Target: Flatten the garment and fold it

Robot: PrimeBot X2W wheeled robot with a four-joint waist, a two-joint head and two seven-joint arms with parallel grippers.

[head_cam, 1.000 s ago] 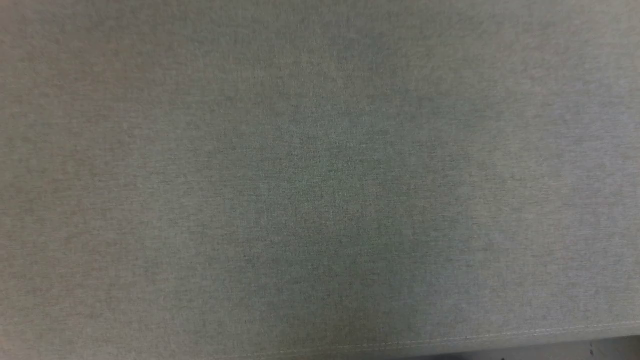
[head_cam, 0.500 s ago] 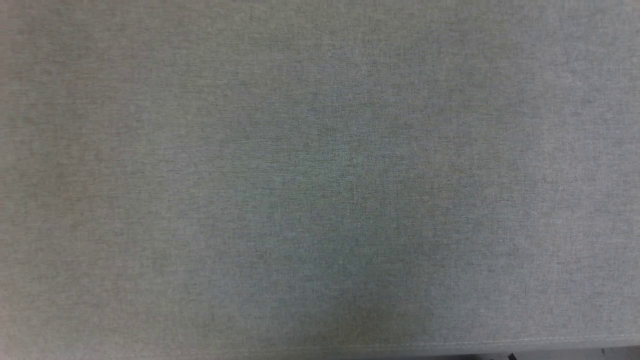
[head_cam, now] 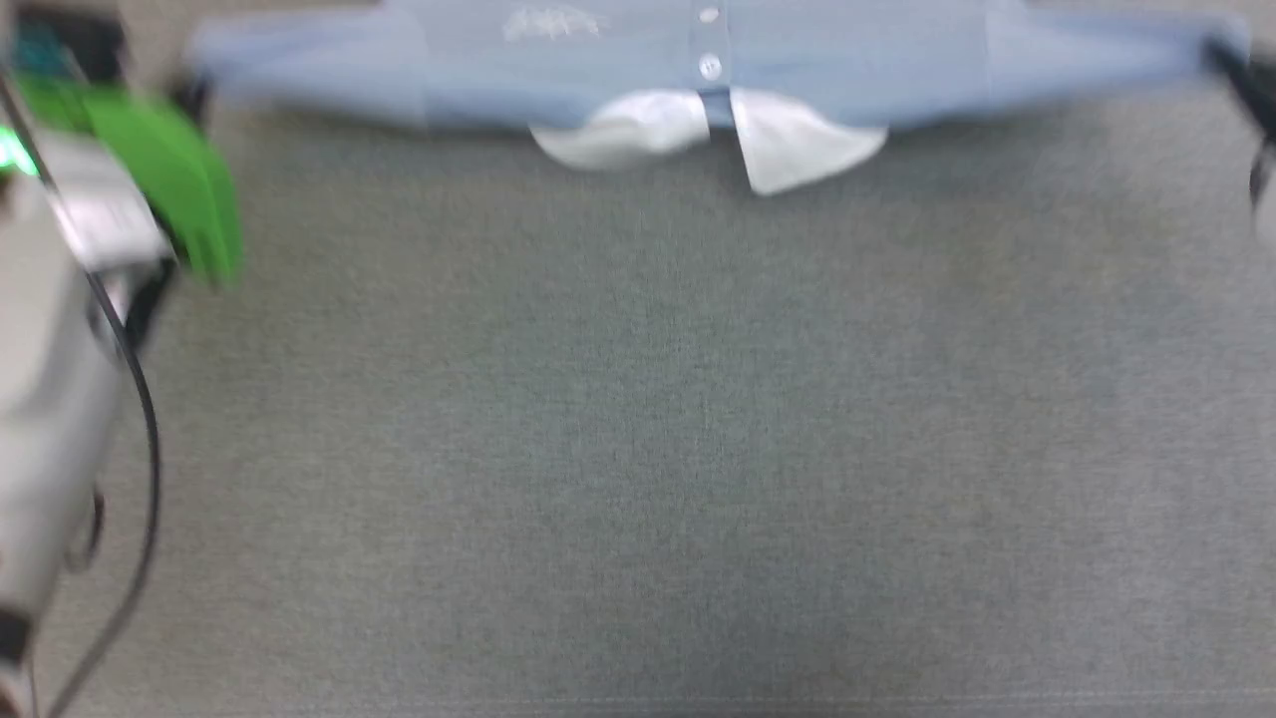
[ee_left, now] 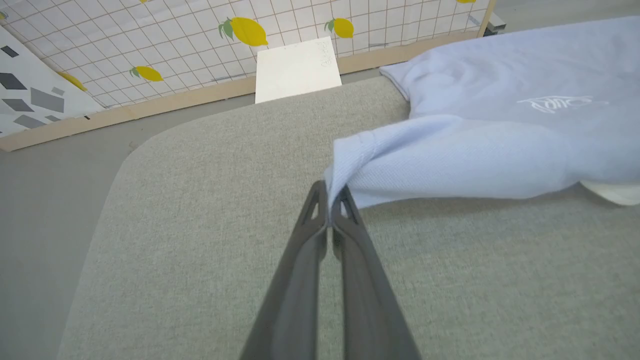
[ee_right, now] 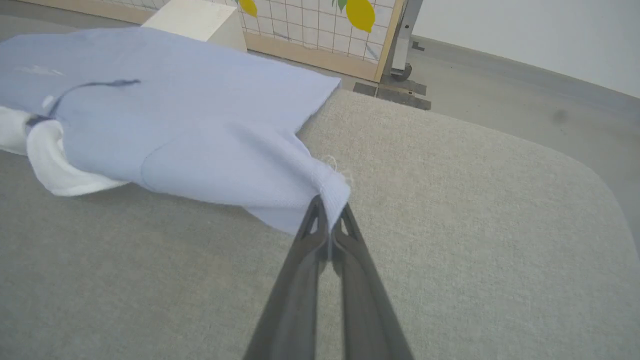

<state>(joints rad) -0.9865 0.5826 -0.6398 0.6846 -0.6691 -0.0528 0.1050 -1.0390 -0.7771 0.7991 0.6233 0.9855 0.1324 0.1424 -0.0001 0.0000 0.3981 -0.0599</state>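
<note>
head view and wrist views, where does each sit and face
head view: on the head, looking down at the grey surface and garment; left forearm at left edge.
left wrist view: along the left gripper, shut on a sleeve, toward the white box.
right wrist view: along the right gripper, shut on the other sleeve.
both wrist views share garment and box.

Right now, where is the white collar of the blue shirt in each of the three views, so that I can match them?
Head view: the white collar is at top centre, along the blue shirt's near edge.
Left wrist view: a small piece of the collar at the right edge, middle height.
Right wrist view: the collar at the left edge, middle height.
Shared landmark: the white logo on the shirt.
</note>
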